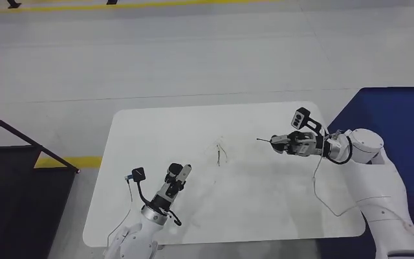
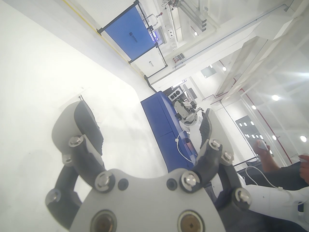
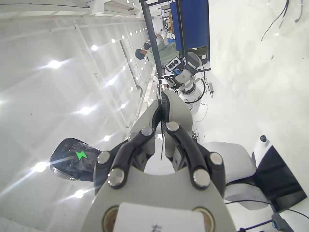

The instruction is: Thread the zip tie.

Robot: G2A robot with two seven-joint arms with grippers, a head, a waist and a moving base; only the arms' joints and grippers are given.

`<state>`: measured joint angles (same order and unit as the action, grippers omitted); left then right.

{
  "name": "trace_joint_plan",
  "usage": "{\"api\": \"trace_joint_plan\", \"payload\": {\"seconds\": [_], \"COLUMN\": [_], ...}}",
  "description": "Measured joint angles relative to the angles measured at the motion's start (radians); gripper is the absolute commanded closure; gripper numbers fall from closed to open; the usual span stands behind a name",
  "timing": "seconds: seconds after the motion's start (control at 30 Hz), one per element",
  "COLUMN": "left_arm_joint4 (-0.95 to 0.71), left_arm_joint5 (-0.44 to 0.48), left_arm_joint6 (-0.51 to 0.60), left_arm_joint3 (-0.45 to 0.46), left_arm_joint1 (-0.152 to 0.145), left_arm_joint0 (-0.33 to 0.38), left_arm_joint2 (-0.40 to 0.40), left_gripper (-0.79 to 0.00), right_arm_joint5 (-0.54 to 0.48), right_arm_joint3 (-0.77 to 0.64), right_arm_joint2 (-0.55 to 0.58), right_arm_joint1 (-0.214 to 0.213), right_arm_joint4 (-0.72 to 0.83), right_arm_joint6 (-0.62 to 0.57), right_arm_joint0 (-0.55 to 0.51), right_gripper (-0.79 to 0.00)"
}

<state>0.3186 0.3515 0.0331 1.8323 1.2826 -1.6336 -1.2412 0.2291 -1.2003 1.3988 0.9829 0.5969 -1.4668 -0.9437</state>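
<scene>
My right tool (image 3: 162, 102) is clamped fully onto 1 black zip tie (image 3: 162, 148). The strap runs straight through the closed grip. A short end pokes out past the tips, and a longer length trails back between the linkages toward my wrist. From above, this tool sits over the right part of the bench (image 1: 272, 207). The tie's free end sticks out ahead of it, pointing across the bench toward my other arm.

My left tool (image 2: 147, 124) is spread wide, and its 2 fingers (image 2: 87, 121) have nothing between them. It sits over the near left part of the bench, tilted upward, with its opening facing the right tool.

Between the 2 tools, a small bunch of loose dark strands (image 1: 221, 153) lies flat on the bench, ahead of the left tool and well apart from both. I cannot tell whether these strands are more zip ties. In my left wrist view, the end of 1 strand shows just beyond the tip of 1 finger.

Behind the right tool, just off the bench edge, stands a blue cabinet (image 2: 159, 121).
</scene>
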Motion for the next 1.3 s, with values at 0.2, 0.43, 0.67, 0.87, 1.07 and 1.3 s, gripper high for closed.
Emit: {"api": "trace_joint_plan", "payload": {"seconds": [0.2, 0.43, 0.67, 0.87, 1.07, 1.3], "left_arm_joint4": [0.0, 0.0, 0.0, 0.0, 0.0, 0.0], "left_arm_joint5": [0.0, 0.0, 0.0, 0.0, 0.0, 0.0], "left_arm_joint6": [0.0, 0.0, 0.0, 0.0, 0.0, 0.0], "left_arm_joint3": [0.0, 0.0, 0.0, 0.0, 0.0, 0.0], "left_arm_joint1": [0.0, 0.0, 0.0, 0.0, 0.0, 0.0], "left_arm_joint0": [0.0, 0.0, 0.0, 0.0, 0.0, 0.0], "left_arm_joint2": [0.0, 0.0, 0.0, 0.0, 0.0, 0.0], "left_gripper": [-0.785, -0.785, -0.785, -0.785, -0.785, -0.785], "right_arm_joint5": [0.0, 0.0, 0.0, 0.0, 0.029, 0.067], "right_arm_joint3": [0.0, 0.0, 0.0, 0.0, 0.023, 0.066], "right_arm_joint2": [0.0, 0.0, 0.0, 0.0, 0.065, 0.137], "right_arm_joint1": [0.0, 0.0, 0.0, 0.0, -0.019, -0.041], "right_arm_joint4": [0.0, 0.0, 0.0, 0.0, 0.01, 0.029], "right_arm_joint6": [0.0, 0.0, 0.0, 0.0, 0.018, 0.002], "right_arm_joint0": [0.0, 0.0, 0.0, 0.0, -0.036, -0.049], "right_gripper": [0.0, 0.0, 0.0, 0.0, 0.0, 0.0]}}
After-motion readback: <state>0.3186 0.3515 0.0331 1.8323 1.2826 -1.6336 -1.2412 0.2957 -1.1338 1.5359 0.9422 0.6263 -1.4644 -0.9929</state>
